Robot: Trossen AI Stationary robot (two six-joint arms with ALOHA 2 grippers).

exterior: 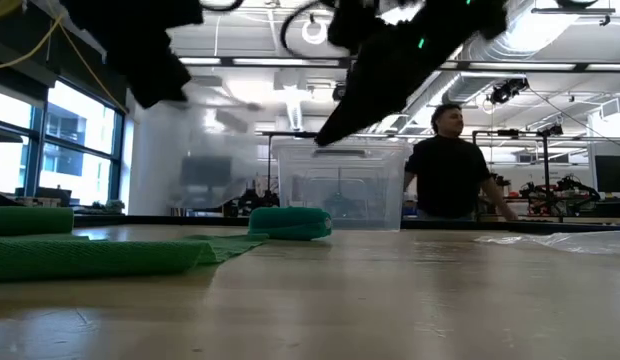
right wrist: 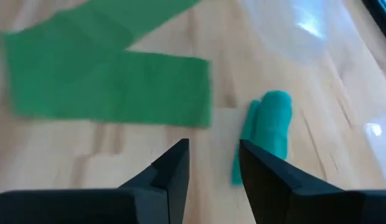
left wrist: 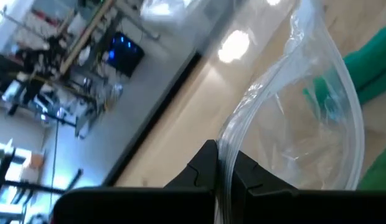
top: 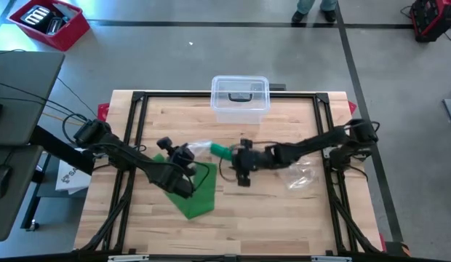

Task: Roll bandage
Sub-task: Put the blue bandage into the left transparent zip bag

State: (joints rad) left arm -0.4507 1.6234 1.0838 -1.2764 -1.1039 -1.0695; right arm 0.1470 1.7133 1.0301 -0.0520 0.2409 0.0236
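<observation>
A green bandage (top: pixel 194 188) lies unrolled and flat on the wooden table, left of the middle; it also shows in the right wrist view (right wrist: pixel 112 87). A small rolled green bandage (top: pixel 220 151) lies on its side just beyond it (right wrist: pixel 268 130). My left gripper (top: pixel 188 159) is above the flat bandage, shut on a clear plastic bag (top: pixel 201 148). My right gripper (right wrist: pixel 211 162) hovers open over bare table, just right of the roll (exterior: pixel 290 222), with nothing between its fingers. My left gripper pinches an edge of the clear plastic bag (left wrist: pixel 225 155) between its two shut fingers. The bag billows out ahead of the fingers, lifted, and the green bandage shows through it. How many layers are pinched I cannot tell.
A clear lidded plastic box (top: pixel 240 97) stands at the table's far edge, middle. A second crumpled clear bag (top: pixel 302 177) lies right of centre, under my right arm. A black frame (top: pixel 138 98) borders the table. A person (exterior: pixel 450 165) stands beyond the far edge.
</observation>
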